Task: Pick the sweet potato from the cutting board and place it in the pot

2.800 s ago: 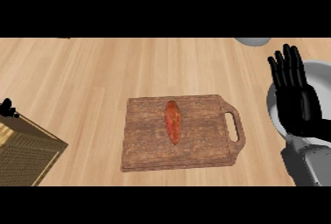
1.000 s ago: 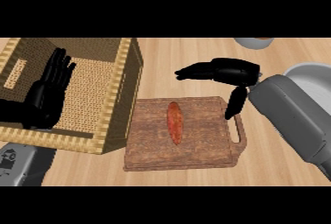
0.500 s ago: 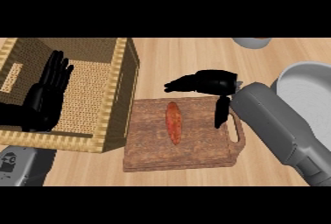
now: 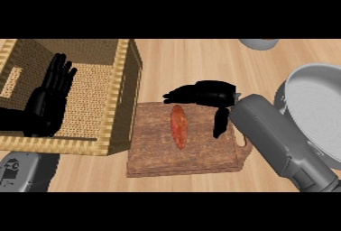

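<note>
The sweet potato (image 4: pixel 178 126) lies crosswise on the cutting board (image 4: pixel 186 158), untouched. It is judged stiff, fairly light and tapered, best taken across its thicker middle. Above its far end the right hand (image 4: pixel 206 97) hovers, fingers together, thumb hanging down, nothing held. The left hand (image 4: pixel 47 101) rests open over the wicker basket (image 4: pixel 123 90). The pot (image 4: pixel 316 108) is cut off at the right edge.

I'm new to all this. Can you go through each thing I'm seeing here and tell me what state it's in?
sweet potato: lying crosswise on the board, not held.
cutting board: flat on the counter, between basket and pot.
right hand: open, hovering above the board's far edge, thumb pointing down beside the sweet potato.
left hand: open, fingers up, over the basket.
wicker basket: open-topped.
pot: open, nothing visible inside.
</note>
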Tool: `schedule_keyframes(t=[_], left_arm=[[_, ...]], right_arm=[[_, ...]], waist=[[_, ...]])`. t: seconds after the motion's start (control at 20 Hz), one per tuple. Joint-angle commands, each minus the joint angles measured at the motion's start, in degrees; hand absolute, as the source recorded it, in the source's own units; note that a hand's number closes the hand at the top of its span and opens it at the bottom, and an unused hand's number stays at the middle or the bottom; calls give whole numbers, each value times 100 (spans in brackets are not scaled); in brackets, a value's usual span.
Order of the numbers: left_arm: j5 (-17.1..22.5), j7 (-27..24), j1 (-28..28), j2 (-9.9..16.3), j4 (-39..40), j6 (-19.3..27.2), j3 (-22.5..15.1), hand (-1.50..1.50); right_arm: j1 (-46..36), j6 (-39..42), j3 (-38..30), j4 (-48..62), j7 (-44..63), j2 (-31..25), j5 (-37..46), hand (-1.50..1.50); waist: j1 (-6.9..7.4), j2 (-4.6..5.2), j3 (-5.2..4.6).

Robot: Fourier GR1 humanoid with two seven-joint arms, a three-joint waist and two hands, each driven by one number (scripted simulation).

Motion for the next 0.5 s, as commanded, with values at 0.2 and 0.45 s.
schedule_keyframes(t=[0.2, 0.45], left_arm=[[-247, 773, -215, -167, -550, 365, -12, 0], [-228, 543, 32, -210, -558, 175, 246, 0]], right_arm=[[142, -590, -138, 515, 114, 402, 798, -150], [371, -251, -297, 155, 459, 658, 1016, -150]], waist=[[26, 4, 6], [1, -6, 4]])
